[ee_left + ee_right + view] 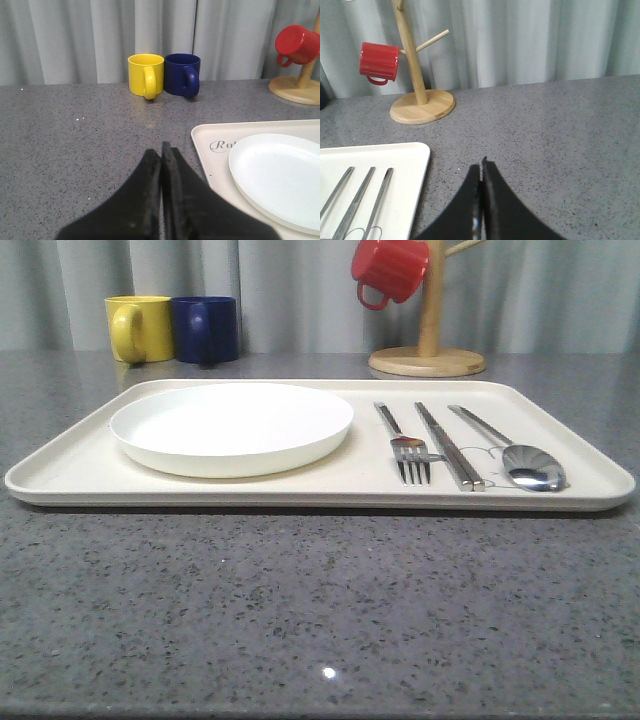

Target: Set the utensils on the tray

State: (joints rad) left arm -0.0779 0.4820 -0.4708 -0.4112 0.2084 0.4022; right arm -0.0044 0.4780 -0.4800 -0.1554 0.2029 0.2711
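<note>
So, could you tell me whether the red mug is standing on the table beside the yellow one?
No, the red mug hangs on the wooden mug stand, far from the yellow mug.

The grey speckled table carries the tray, 2 mugs and mug stand.

Pale pleated curtain (grey-white) hangs behind speckled grey countertop.

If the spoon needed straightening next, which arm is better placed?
Right, probably. The spoon lies at the tray's right end, and the right gripper, fingers shut, hovers over the counter just off that edge. The left gripper sits to the left of the plate.
</note>
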